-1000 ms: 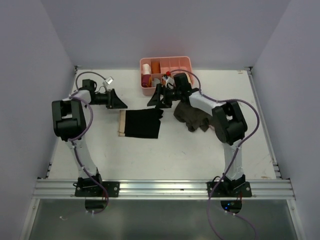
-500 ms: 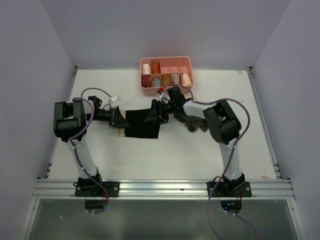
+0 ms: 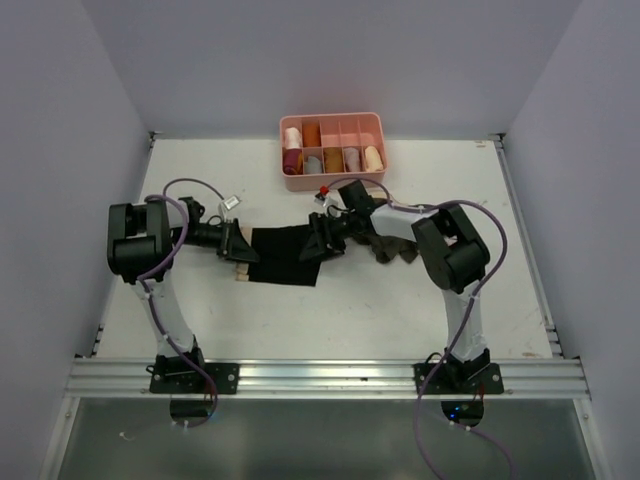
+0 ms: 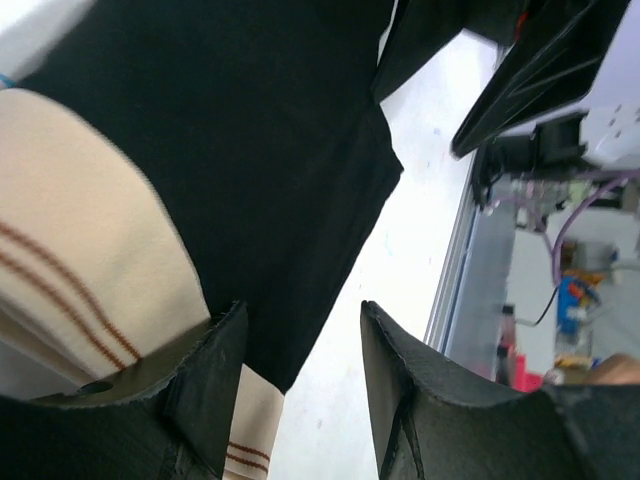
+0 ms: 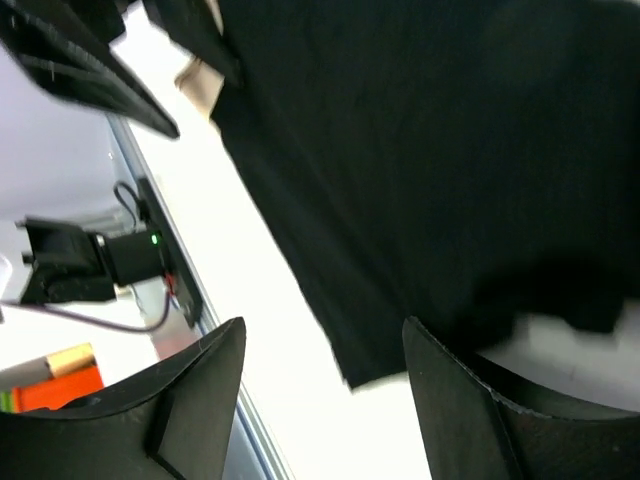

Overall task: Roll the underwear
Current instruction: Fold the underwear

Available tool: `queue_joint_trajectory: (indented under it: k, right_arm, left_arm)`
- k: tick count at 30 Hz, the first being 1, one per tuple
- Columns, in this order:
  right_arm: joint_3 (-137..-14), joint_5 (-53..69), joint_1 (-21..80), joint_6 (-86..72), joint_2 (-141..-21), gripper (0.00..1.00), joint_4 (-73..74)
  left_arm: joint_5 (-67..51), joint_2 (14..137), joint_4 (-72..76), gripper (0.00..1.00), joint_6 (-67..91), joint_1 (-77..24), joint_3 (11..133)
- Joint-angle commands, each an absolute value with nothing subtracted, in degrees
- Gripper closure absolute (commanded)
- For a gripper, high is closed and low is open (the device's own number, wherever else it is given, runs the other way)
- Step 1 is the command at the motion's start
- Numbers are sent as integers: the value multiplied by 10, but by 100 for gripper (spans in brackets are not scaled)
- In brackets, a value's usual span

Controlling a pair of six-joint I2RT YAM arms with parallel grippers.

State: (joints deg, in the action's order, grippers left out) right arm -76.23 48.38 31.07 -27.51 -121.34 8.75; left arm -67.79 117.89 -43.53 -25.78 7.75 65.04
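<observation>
The black underwear lies flat on the white table, its beige waistband at the left end. My left gripper is low over the waistband end, open. In the left wrist view the waistband and black cloth fill the left and upper middle of the frame, and the cloth's near corner sits between the spread fingers of the left gripper. My right gripper is low at the right end, open. In the right wrist view the cloth's corner lies between the jaws of the right gripper.
A pink divided tray with several rolled garments stands at the back centre. An olive-brown garment lies bunched just right of the right gripper, under that arm. The table's metal rail runs along the near edge.
Both grippers came down from behind the underwear onto its two ends, the left at the waistband, the right at the opposite edge. The right jaws narrowed a little.
</observation>
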Motion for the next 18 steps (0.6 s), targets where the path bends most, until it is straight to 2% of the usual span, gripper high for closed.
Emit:
queue_joint_trajectory:
  k: [1,4,8,11,14,18]
  right_arm:
    - [-757,491,307,-208,-1123,31,132]
    - [-761,480,307,-131,-1053,29,159]
    - [-773,430,310,96,-984,28,242]
    - [-751,382,336,233,-937,30,264]
    - [-719,309,400,384,-929,35,284]
    - [-670,266,453,499,-959,40,249]
  left_arm:
    - [-642,1134,-551,46,-416,82,689]
    - [-612,1085,-598,46,-486,82,727]
    - [-565,991,-578,43,-570,79,729]
    - [-512,908,-522,43,-633,78,682]
    - [-456,840,-492,44,-845,75,601]
    - [-403,793,-461,44,-1030,68,484]
